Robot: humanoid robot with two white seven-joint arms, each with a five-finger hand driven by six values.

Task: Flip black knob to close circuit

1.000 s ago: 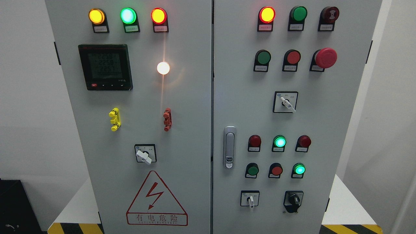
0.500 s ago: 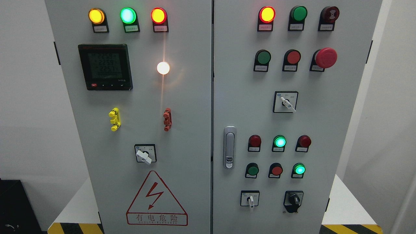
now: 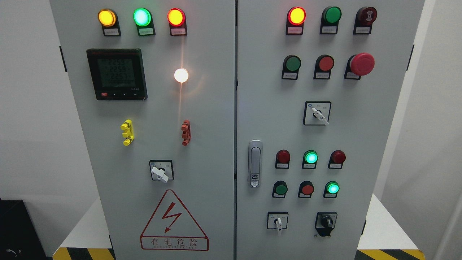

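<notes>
One black knob (image 3: 326, 222) on the whole cabinet, low on the right-hand door, bottom row, right of a small white-handled selector (image 3: 277, 221). Its grip reads roughly upright, perhaps tipped a little toward the lower left; too small and dark to judge the exact setting. Nothing touches it.

No robot hand in frame, left or right. Neither arm shows at the bottom edge, so how open the fingers are cannot be told.

Judgement on progress: the task looks not yet begun. No reach under way, knob untouched. All of it is left: bring a hand up to the lower right of the panel, take the knob, turn it.

Just above the knob: two rows of three round buttons. A green lamp (image 3: 310, 157) is lit in the middle of the upper row, another (image 3: 332, 188) at the right end of the lower row. Which lamp, if any, answers to the knob cannot be told.

Further out: door latch (image 3: 255, 163) near the centre seam, another white selector (image 3: 317, 113) mid-door, red mushroom stop button (image 3: 361, 64) upper right. Left door carries a meter display (image 3: 116, 74), a bright white lamp (image 3: 181, 75), a white-handled switch (image 3: 161, 171) and a red hazard triangle (image 3: 174, 221).
</notes>
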